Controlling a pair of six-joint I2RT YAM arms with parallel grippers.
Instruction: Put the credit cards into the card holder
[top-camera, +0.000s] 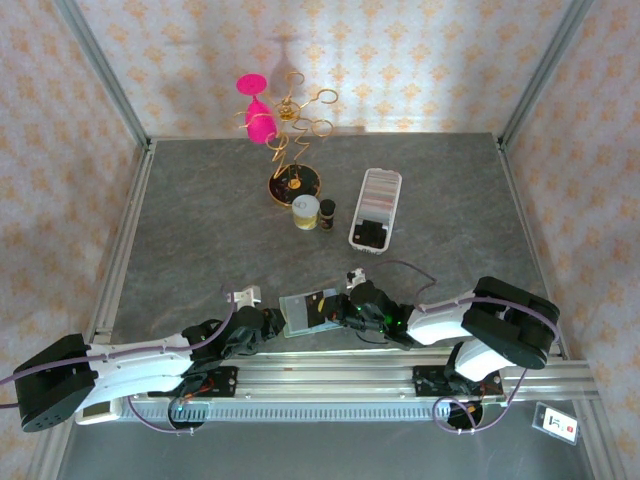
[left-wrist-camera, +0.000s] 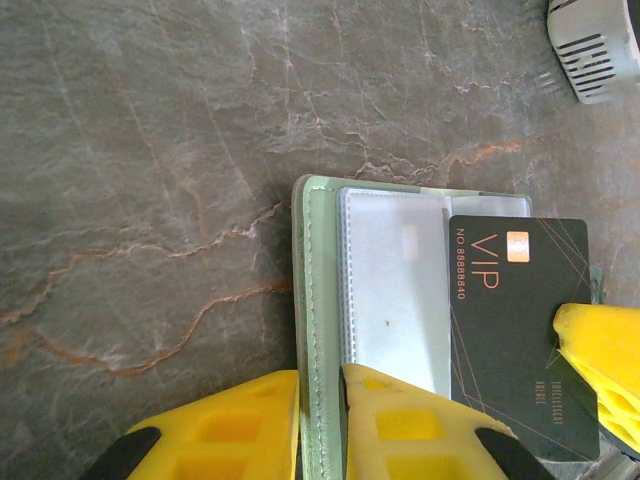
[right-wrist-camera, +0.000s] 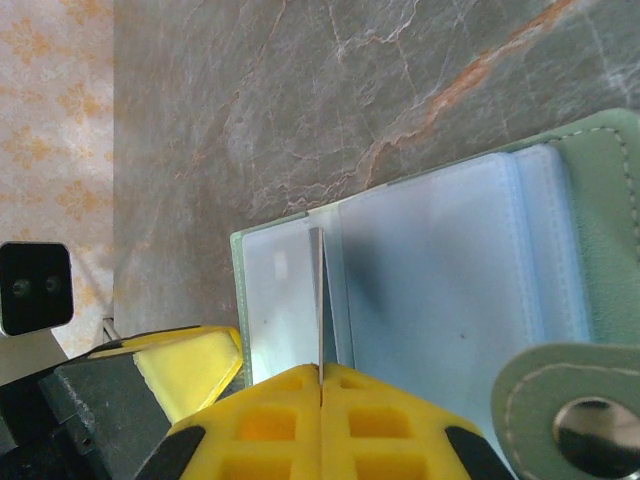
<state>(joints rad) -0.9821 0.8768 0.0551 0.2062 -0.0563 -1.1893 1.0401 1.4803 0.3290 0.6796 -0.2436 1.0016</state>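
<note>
Left gripper (left-wrist-camera: 320, 405) yellow fingers part open around the sage-green edge of the open card holder (left-wrist-camera: 318, 300), grey-blue pocket showing, dark VIP credit card (left-wrist-camera: 510, 320) lying over its other side, second yellow finger (left-wrist-camera: 605, 350) on that card, white tray corner (left-wrist-camera: 600, 40) farther off, grey marbled table (left-wrist-camera: 150, 200).

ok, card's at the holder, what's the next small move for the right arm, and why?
Probably ease the dark card slightly deeper between the pocket leaves. The right gripper is shut on it, its face looks uncovered, and the left gripper is part open at the card holder's green cover.
</note>
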